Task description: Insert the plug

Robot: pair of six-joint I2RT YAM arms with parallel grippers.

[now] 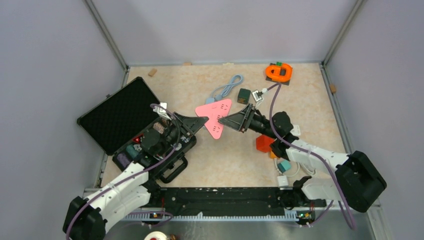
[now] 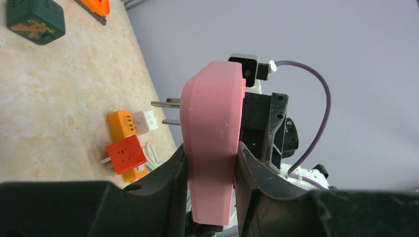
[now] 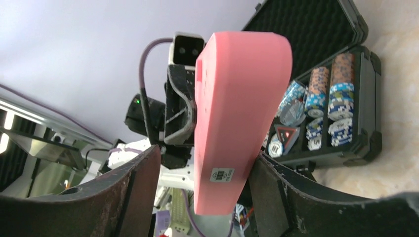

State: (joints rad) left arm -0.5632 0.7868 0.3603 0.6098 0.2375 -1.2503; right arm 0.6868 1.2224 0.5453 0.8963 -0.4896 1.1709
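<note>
The left arm [image 1: 122, 182] and right arm [image 1: 315, 152] wear white shells, black joints, purple cables [image 2: 327, 98]; the right end effector [image 3: 202, 158] is scuffed black.

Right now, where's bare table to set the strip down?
Biggest bare patch: front centre, black case to its left, orange cubes to its right, pink power strip beyond it. Smaller one along the right edge, nearer than the orange holder. Crowded: back centre, around the cable and green adapter.

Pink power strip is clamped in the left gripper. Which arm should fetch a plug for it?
Left. The left gripper is shut on the pink power strip, steadying it. The right gripper is closing on the strip to take it over, which frees the left arm.
</note>
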